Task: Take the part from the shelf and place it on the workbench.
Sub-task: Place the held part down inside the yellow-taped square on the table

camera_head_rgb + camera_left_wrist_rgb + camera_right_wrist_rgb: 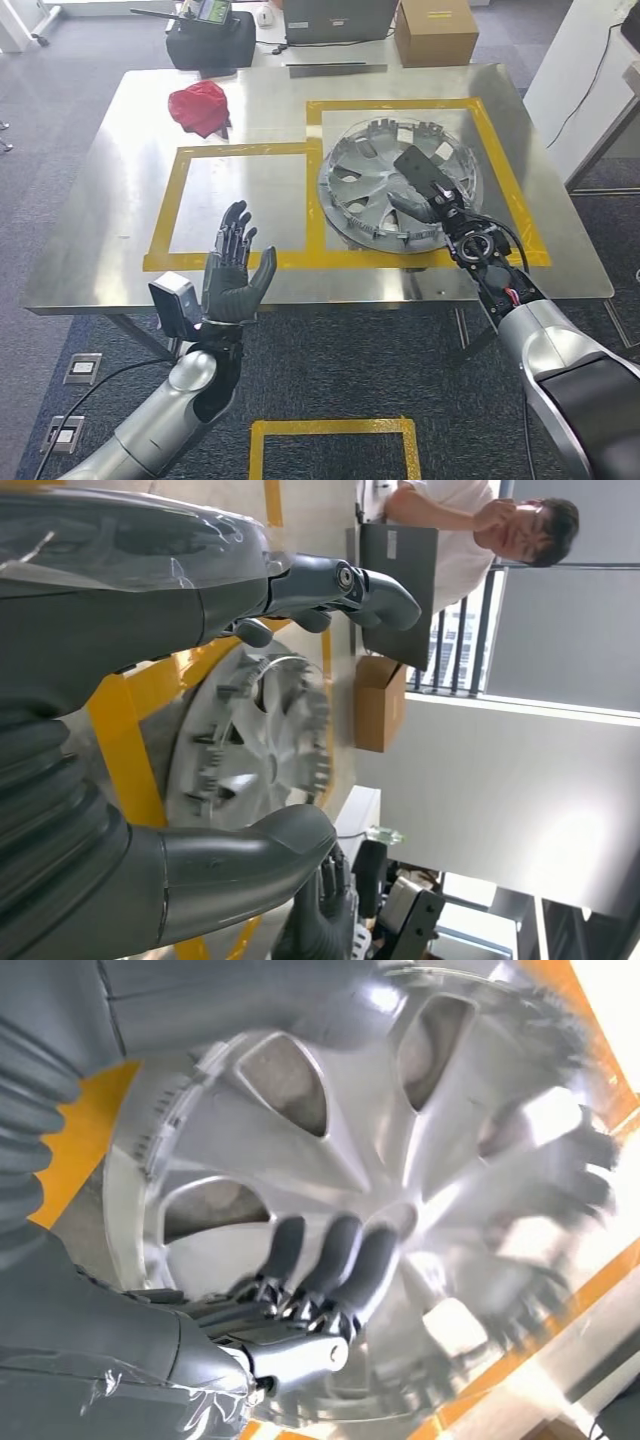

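The part is a silver hubcap (pixel 373 190) lying flat on the steel workbench (pixel 121 190), inside the right yellow-taped rectangle. My right hand (pixel 424 188) reaches over its near right side, palm down, with the fingers (pixel 332 1260) loosely curled just over the hubcap (pixel 362 1130) face and the thumb spread away. The hubcap looks smeared in the right wrist view while the fingers stay sharp. My left hand (pixel 234 265) is raised at the bench's front edge, fingers spread and holding nothing. In the left wrist view the hubcap (pixel 256 740) shows between that hand's thumb and fingers (pixel 340 585).
A red cloth (pixel 198 105) lies at the bench's far left. A black bag (pixel 210 38) and a cardboard box (pixel 435 30) sit behind the bench. The left taped rectangle (pixel 234 195) is bare. A person (pixel 483 530) sits beyond the bench.
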Controlling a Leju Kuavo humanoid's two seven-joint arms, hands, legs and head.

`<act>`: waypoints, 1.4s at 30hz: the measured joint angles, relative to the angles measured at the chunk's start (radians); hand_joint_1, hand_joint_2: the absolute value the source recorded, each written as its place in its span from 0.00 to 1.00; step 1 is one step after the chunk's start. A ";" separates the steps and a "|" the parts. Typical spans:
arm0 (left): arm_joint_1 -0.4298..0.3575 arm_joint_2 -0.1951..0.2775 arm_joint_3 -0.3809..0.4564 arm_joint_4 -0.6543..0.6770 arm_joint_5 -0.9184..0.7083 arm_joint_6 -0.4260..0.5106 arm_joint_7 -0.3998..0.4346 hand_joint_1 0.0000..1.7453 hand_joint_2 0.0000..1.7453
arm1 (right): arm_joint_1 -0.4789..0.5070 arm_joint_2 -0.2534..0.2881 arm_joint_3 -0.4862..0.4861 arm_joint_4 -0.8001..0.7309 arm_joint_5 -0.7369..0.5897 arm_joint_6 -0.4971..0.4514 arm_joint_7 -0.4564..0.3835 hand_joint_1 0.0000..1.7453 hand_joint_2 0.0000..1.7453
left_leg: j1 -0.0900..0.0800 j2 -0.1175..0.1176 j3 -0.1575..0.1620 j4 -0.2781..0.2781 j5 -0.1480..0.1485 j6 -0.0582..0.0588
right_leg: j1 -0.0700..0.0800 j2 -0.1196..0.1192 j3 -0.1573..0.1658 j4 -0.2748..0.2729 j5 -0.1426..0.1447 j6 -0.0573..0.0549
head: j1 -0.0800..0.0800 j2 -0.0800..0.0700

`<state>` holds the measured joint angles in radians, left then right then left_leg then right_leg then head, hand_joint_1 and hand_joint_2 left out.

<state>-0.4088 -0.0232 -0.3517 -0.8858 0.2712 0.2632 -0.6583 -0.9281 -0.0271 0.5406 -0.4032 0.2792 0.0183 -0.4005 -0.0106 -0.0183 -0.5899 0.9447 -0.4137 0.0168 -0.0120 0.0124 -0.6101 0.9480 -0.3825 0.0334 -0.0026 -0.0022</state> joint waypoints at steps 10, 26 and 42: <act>0.002 0.001 0.000 0.000 -0.001 0.015 0.000 0.00 1.00 | 0.000 0.000 -0.001 0.000 0.001 0.000 -0.001 0.00 0.00 | 0.000 0.000 0.000 0.000 0.000 0.000 | 0.000 0.000 0.000 0.000 0.000 0.000 | 0.000 0.000; 0.029 0.014 0.000 -0.014 -0.010 0.054 0.022 0.00 0.00 | 0.019 0.000 -0.049 -0.029 -0.164 0.045 -0.034 0.00 0.00 | 0.000 0.000 0.000 0.000 0.000 0.000 | 0.000 0.000 0.000 -0.002 0.000 0.001 | -0.001 0.000; 0.045 0.037 0.000 -0.037 -0.011 0.080 0.034 0.00 0.00 | 0.236 -0.051 -0.130 -0.452 -0.384 0.049 0.124 0.00 0.00 | 0.000 0.001 0.002 0.000 -0.001 0.001 | 0.000 0.001 0.002 -0.003 0.000 0.001 | 0.000 0.000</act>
<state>-0.3637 0.0135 -0.3517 -0.9229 0.2598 0.3432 -0.6244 -0.6924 -0.0779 0.4105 -0.8556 -0.1045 0.0673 -0.2761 -0.0105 -0.0178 -0.5883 0.9446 -0.4144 0.0178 -0.0119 0.0131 -0.6076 0.9451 -0.3822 0.0340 -0.0029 -0.0020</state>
